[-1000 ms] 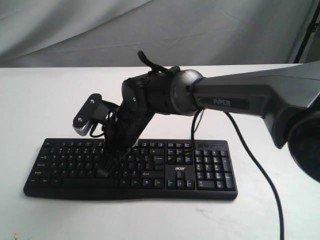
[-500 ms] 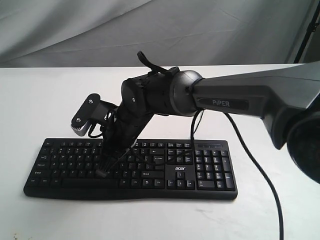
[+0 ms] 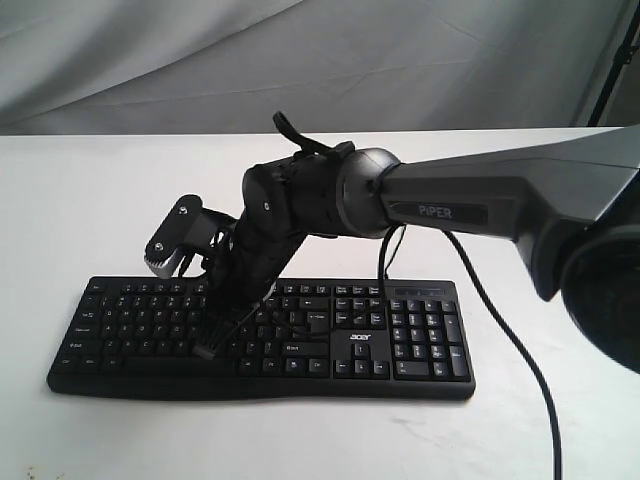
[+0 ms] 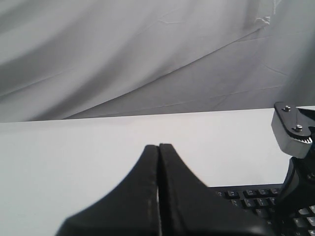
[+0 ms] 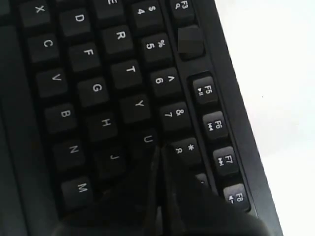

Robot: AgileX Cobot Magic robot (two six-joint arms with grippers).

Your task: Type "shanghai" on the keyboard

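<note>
The black keyboard [image 3: 400, 340] lies along the front of the white table. My right arm reaches across it from the right. Its gripper [image 3: 207, 348] is shut and points down onto the letter keys left of the middle. In the right wrist view the closed tip [image 5: 160, 147] stands between the U and 8 keys of the keyboard [image 5: 88, 73], with nothing held; whether it presses a key I cannot tell. My left gripper [image 4: 158, 146] is shut and empty, held above the table off one end of the keyboard [image 4: 246, 196]. It does not show in the exterior view.
A thin black cable [image 3: 510, 340] hangs from the right arm, looping down toward the front right edge. A grey cloth [image 3: 200, 60] hangs behind the table. The right arm's wrist camera [image 3: 178, 238] juts out above the keyboard's left part.
The right arm's wrist has dropped slightly and turned a little over the letter keys; the closed tip stays at nearly the same spot on the keyboard.
</note>
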